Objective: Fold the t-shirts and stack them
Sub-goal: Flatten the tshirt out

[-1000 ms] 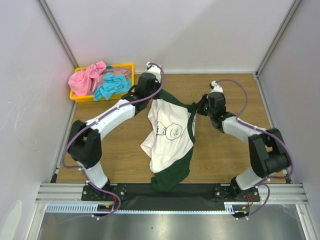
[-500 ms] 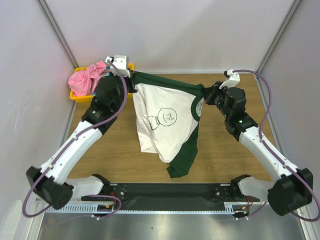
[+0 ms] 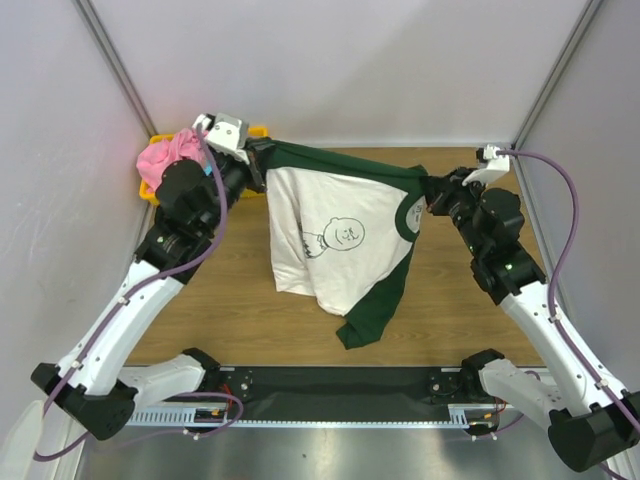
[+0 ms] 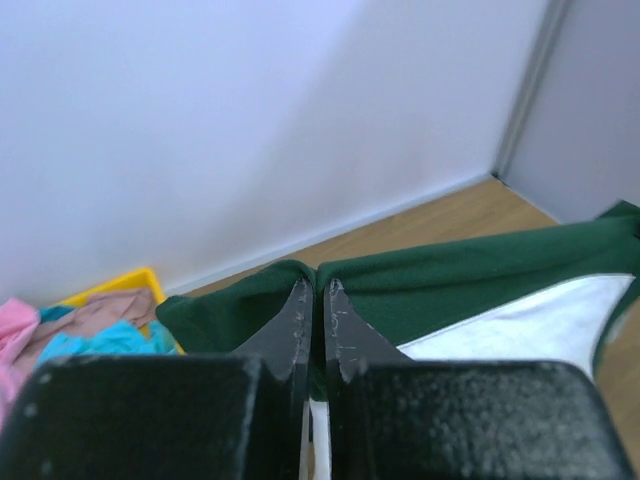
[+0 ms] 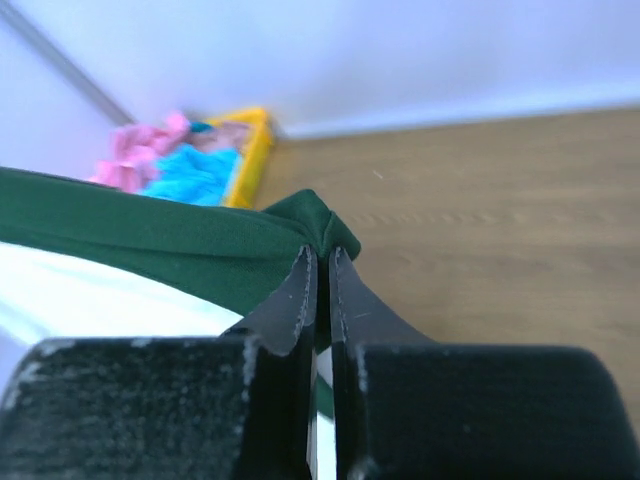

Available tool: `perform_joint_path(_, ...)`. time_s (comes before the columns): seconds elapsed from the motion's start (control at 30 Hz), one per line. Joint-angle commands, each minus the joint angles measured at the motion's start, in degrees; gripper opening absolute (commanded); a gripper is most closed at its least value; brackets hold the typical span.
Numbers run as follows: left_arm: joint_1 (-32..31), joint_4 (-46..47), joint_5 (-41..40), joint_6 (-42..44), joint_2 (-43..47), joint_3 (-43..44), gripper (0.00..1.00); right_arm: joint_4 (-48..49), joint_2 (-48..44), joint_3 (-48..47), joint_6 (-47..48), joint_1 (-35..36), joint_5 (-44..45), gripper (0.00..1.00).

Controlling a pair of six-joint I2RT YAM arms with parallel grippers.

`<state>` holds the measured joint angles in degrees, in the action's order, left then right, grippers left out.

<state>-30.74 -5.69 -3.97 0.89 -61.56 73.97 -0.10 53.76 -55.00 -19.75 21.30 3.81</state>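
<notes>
Left gripper [image 4: 317, 296] and right gripper [image 5: 322, 262] clamp one t-shirt [image 3: 345, 200].

Hanging t-shirt [image 3: 345, 215] blocks middle, yellow tray [image 3: 146, 190] far left, bare tabletop [image 3: 450, 300] either side

The white t-shirt [image 3: 335, 215] is showing dark green sleeves and shoulders, with a black line-drawn cartoon face and small black lettering at its centre. At ten o'clock on the table, the yellow tray [image 5: 255, 150] is holding a pink shirt [image 3: 170, 155] and a turquoise shirt [image 5: 195, 172]. The table [image 3: 240, 300] is showing warm brown wood grain. The left arm [image 3: 130, 305] and right arm [image 3: 545, 320] are wearing white and black.
</notes>
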Motion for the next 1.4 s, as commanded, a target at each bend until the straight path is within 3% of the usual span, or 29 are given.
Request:
perform_joint_path(0.0,1.03,2.7,5.62,2.98,-4.07,1.09,0.1,-8.5,0.55,0.69,-1.69,-1.61,16.96,0.0)
perform_joint_path(0.1,0.42,4.72,5.46,1.41,-8.39,-1.2,0.11,-13.87,1.35,0.77,-4.77,-5.71,21.14,0.0)
perform_joint_path(0.3,-0.63,4.72,6.51,-5.01,-23.06,-0.41,0.0,-12.56,2.93,5.6,-6.79,-16.98,14.74,0.0)
perform_joint_path(0.5,-3.18,4.56,4.15,-4.05,-37.02,5.64,0.01,-6.76,9.25,8.6,-5.21,-22.34,14.12,0.0)
perform_joint_path(0.57,-4.24,2.71,0.29,-3.18,-39.94,9.5,0.07,-5.0,12.49,8.25,-4.69,-23.41,13.85,0.0)
perform_joint_path(0.67,-4.59,0.16,-2.88,-2.99,-43.82,12.94,0.54,-3.77,15.67,6.85,-4.95,-24.9,13.33,0.0)
perform_joint_path(0.7,-4.59,-0.1,-4.54,-3.08,-43.65,13.04,0.8,-3.77,17.76,6.49,-4.95,-25.43,13.32,0.0)
perform_joint_path(0.77,-4.5,-0.9,-5.78,-3.61,-42.68,11.9,0.99,-3.42,20.58,4.83,-4.77,-26.83,13.06,0.0)
perform_joint_path(0.9,-4.33,-4.13,-11.92,-3.87,-37.68,6.55,1.0,-4.21,24.8,2.1,-5.47,-29.29,12.62,0.0)
perform_joint_path(1.03,-4.41,-7.57,-13.44,-10.35,-29.88,-1.18,0.97,-4.91,28.58,0.43,-6.44,-31.32,11.04,0.0)
perform_joint_path(1.07,-4.33,-6.97,-12.13,-13.42,-27.41,-7.64,0.95,-5.0,29.99,0.25,-6.44,-31.67,10.6,0.0)
perform_joint_path(1.17,-4.33,-2.85,-5.83,-18.18,-24.4,-15.23,0.89,-5.18,31.84,0.25,-6.18,-31.93,9.99,0.0)
perform_joint_path(1.37,-7.66,2.71,-0.86,-19.44,-25.35,-17.74,0.72,-5.97,32.82,0.6,-6.09,-32.02,8.23,0.0)
